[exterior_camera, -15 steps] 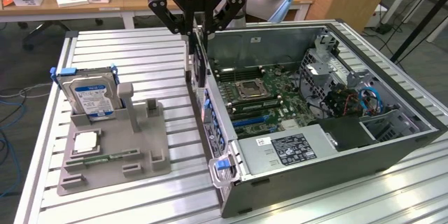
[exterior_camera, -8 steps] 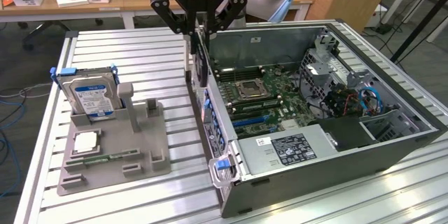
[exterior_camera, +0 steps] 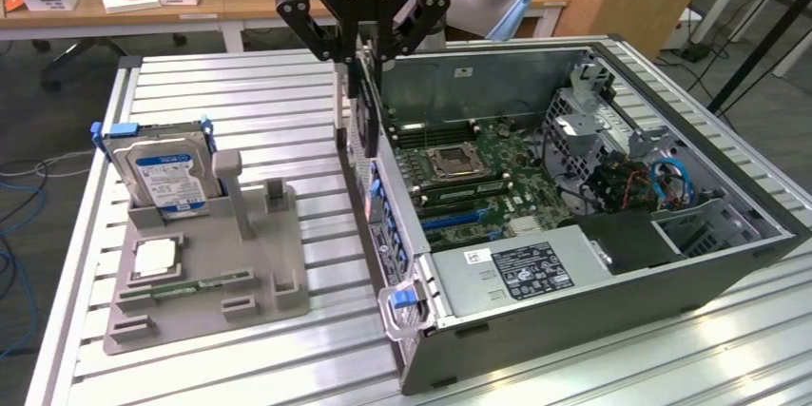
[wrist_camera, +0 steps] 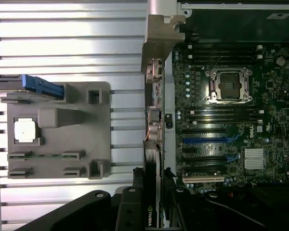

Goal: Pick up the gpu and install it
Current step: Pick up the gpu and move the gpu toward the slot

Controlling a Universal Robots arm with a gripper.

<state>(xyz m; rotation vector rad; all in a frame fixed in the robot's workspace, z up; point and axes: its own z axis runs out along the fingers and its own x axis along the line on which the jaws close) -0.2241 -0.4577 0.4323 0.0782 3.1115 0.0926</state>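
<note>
High oblique exterior camera, close overhead wrist camera
Both take in the motherboard (exterior_camera: 476, 168) (wrist_camera: 231, 120) and the grey fixture (exterior_camera: 197, 299) (wrist_camera: 103, 139), at nine o'clock from the computer case (exterior_camera: 571, 330) in the exterior view.

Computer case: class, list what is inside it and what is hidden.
Inside the computer case lie the motherboard with processor socket and blue slots, a power supply and blue cables. What is under the power supply is covered. The gripper holds the gpu by the case's wall.
</note>
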